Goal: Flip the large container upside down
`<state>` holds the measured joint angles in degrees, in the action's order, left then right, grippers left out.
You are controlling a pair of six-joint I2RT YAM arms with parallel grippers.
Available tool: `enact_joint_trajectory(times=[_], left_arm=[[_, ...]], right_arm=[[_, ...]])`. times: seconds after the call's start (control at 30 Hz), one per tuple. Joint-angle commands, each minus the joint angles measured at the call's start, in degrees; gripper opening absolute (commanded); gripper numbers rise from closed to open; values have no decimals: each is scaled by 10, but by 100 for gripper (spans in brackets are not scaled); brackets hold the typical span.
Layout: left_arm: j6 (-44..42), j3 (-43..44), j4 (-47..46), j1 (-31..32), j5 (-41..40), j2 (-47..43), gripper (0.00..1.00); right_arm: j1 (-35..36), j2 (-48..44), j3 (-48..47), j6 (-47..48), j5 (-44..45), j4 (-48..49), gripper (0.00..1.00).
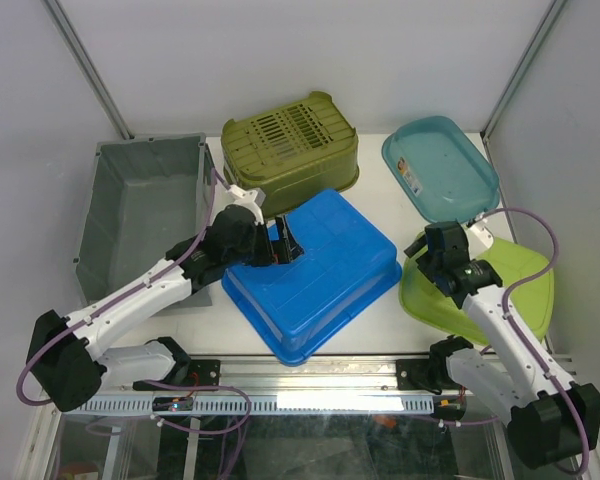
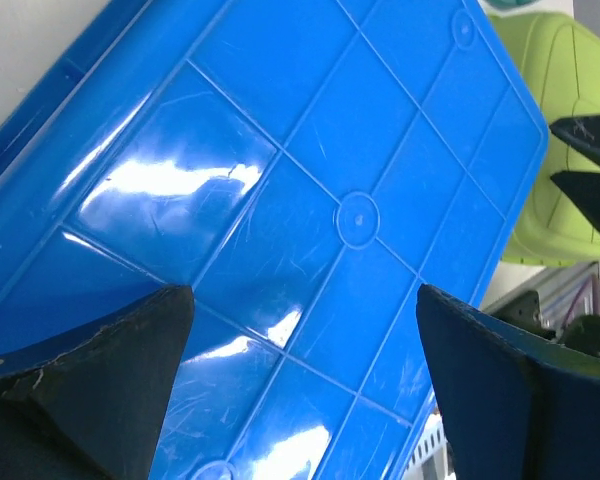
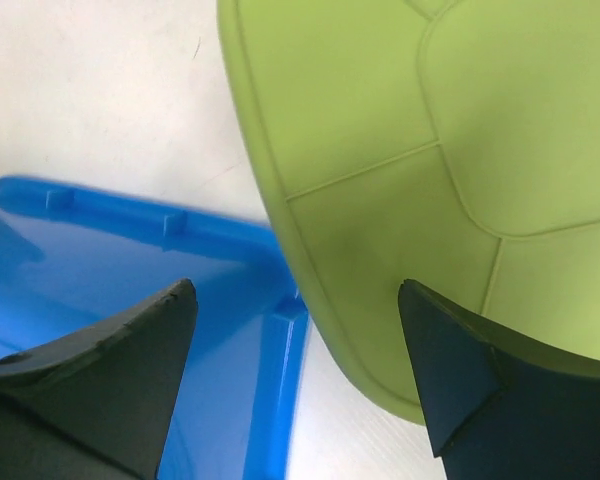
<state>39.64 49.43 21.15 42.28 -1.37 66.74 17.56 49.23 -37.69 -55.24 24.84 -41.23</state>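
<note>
a white table [image 1: 375,205] sits inside a booth with pale walls [image 1: 280,60] and slanted metal posts [image 1: 90,70] at the back corners. on it lie a grey bin [image 1: 140,215] at the left, an olive basket [image 1: 290,140] with its slotted bottom up at the back, a teal tub [image 1: 440,165] at the back right and a lime tub [image 1: 530,300] at the right.

the blue tub [image 1: 315,275] lies in the middle of the table, near the front edge. its ribbed bottom faces up and its rim is down on the table. its long axis runs on a diagonal, from near left to far right.

the left gripper [image 1: 283,243] hangs over the tub's far-left edge, fingers spread wide. in the left wrist view the glossy blue bottom fills the gap between them; whether the fingertips [image 2: 130,330] touch it cannot be told.

the right gripper [image 1: 432,252] is just off the tub's right corner, over the near edge of the lime tub. its fingers are spread too and pinch nothing. the right wrist view shows the blue rim and the lime tub side by side below it, close together.
</note>
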Motion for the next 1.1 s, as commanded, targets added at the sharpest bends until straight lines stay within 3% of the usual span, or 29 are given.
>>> enact_joint_trajectory(times=[0.0, 0.2, 0.3, 0.43, 0.57, 0.73, 0.9, 1.07], left_arm=[[2, 14, 66, 4, 54, -24, 99], [-41, 111, 99, 0, -9, 1, 99], [-63, 136, 101, -30, -32, 31, 99], [-84, 142, 86, -103, -17, 63, 99], [-108, 135, 72, -134, 23, 92, 99], [-97, 86, 67, -135, 103, 100, 99], [-65, 28, 64, -134, 125, 26, 99], [-47, -1, 70, -134, 135, -22, 99]], right_arm=[[-13, -8, -53, 80, -77, 8, 86], [-13, -84, -93, 124, -128, -101, 88], [-13, -124, -82, 124, -198, -136, 88], [-13, -163, -21, 84, -284, -150, 87], [-13, -183, 42, 48, -319, -134, 87], [-13, -164, 69, 30, -255, -84, 87], [-14, -94, 68, 19, -148, -16, 88], [-15, -15, 63, 0, -107, 93, 88]])
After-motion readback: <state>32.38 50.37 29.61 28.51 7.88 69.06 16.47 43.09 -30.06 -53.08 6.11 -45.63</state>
